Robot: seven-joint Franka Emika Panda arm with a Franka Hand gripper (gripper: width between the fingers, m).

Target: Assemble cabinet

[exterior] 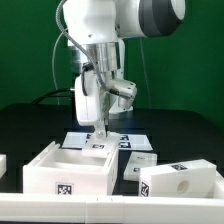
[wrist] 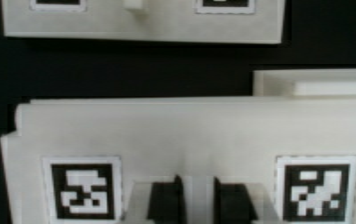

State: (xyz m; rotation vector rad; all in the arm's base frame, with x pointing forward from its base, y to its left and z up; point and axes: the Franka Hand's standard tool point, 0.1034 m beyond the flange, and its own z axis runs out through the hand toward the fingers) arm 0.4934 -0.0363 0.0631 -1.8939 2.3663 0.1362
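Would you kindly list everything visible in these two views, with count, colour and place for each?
open box piece: one, white, tagged, front, exterior view's left.
block with a hole: one, white, tagged, front, exterior view's right.
smaller piece: one, white, tagged, between those two.
cut-off piece: one, white, exterior view's left edge.
marker board: one, white with black tags, behind the open box piece.
table: one, black, under everything.
backdrop: one, green, behind.
robot arm: one, glossy white, top centre.
gripper: one, dark fingers nearly together, low by the open box piece's far side.
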